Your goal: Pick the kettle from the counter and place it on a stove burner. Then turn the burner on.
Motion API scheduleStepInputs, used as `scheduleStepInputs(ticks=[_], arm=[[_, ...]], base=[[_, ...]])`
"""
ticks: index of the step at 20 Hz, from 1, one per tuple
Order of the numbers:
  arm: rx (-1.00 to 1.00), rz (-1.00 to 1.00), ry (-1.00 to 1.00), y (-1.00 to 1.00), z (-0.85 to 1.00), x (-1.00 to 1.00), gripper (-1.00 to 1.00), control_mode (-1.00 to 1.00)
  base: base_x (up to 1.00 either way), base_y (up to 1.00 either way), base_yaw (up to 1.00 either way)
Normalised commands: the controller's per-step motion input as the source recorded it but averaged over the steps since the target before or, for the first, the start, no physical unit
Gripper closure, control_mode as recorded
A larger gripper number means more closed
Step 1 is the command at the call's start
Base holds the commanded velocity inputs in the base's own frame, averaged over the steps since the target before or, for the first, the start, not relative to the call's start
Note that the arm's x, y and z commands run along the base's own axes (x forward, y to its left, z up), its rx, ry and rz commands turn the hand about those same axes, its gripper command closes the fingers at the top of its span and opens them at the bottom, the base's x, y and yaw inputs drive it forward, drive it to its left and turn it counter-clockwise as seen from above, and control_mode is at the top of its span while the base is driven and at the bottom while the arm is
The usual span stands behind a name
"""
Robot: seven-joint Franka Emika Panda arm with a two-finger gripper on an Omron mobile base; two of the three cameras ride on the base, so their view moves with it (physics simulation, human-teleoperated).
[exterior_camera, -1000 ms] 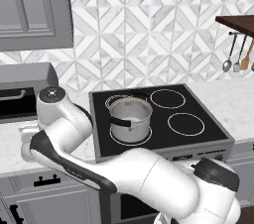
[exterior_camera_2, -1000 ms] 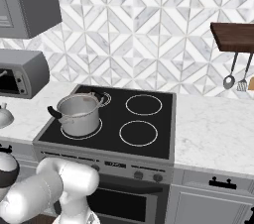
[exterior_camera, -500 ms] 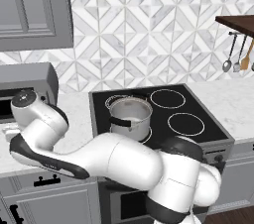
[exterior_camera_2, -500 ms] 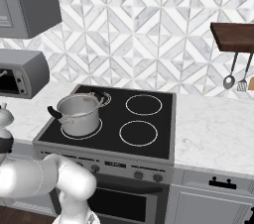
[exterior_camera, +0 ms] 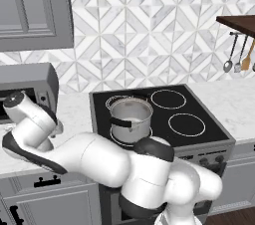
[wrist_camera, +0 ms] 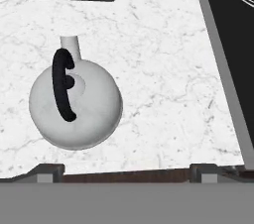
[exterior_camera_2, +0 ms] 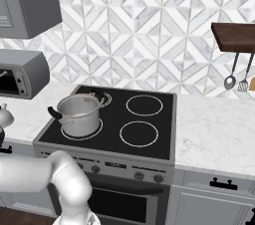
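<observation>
The kettle (wrist_camera: 74, 101), a squat silvery-white dome with a thin dark handle (wrist_camera: 62, 84), stands on the white marble counter (wrist_camera: 158, 89) below the hand. It lies left of centre in the hand view, its short spout toward the microwave. My gripper (wrist_camera: 127, 172) hangs above the counter, open, with nothing between its fingertips (wrist_camera: 48, 171). The kettle (exterior_camera_2: 4, 116) also peeks in at the left edge of the right base view. Three free stove burners (exterior_camera_2: 144, 105) (exterior_camera_2: 139, 133) show as white rings on the black cooktop (exterior_camera: 209, 129).
A steel pot (exterior_camera: 130, 119) with a black side handle occupies the front left burner. A grey microwave (exterior_camera: 27, 87) stands on the counter behind the kettle. Stove knobs (exterior_camera_2: 115, 169) line the front panel. Utensils (exterior_camera_2: 230, 80) hang under a wooden shelf at right.
The arm has swung left, away from the stove and over the counter in front of the microwave. The jaws have stayed open.
</observation>
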Motion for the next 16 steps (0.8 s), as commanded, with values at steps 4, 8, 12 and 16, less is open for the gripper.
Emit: scheduleStepInputs(ticks=[4,8,12,16], arm=[[-0.03,0.0,0.0,0.13,-0.24,0.51,-1.0,-1.0],[0.0,-0.01,0.02,0.46,-0.06,0.49,-1.0,-1.0],[-0.03,0.0,0.06,0.4,-0.29,0.28,-1.0,-1.0],[0.0,0.0,0.04,0.32,-0.49,0.26,-1.0,-1.0]], base=[[0.0,0.0,0.0],[0.0,0.0,0.0],[0.0,0.0,0.0],[0.0,0.0,0.0]])
